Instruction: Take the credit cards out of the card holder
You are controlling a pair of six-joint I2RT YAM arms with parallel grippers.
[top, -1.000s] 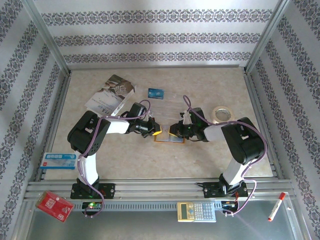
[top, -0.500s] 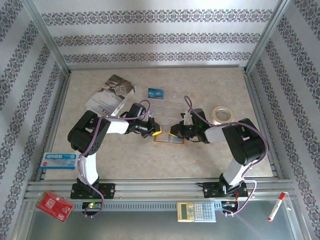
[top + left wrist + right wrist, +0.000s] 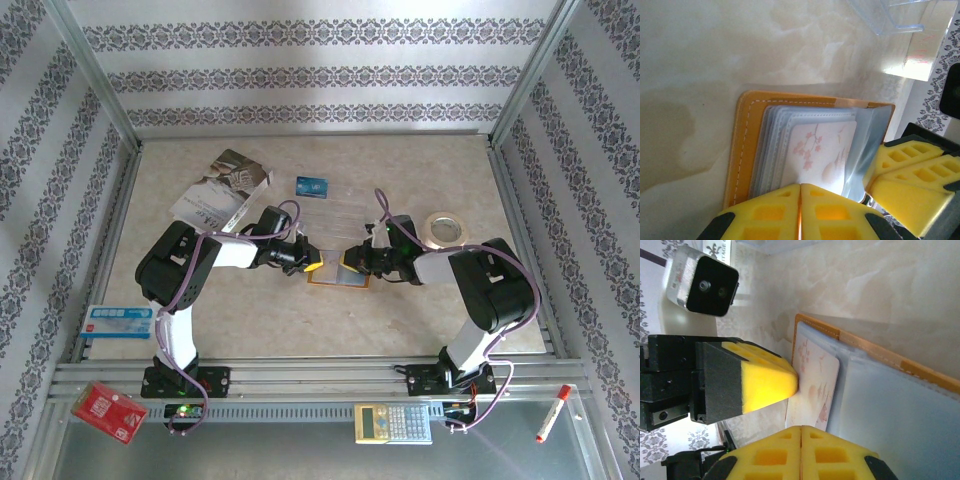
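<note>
The right gripper (image 3: 801, 455) has shifted slightly; it and the left gripper (image 3: 800, 212) press closed pads onto the open card holder (image 3: 745, 150), whose thin, stiff, slick pale card (image 3: 822, 150), just ahead of the left fingertips (image 3: 770, 215), likely needs pinching by its exposed edge.

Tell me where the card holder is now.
In the top view the card holder lies open mid-table, between the left and right jaws, nearer the arms than the blue card.
</note>
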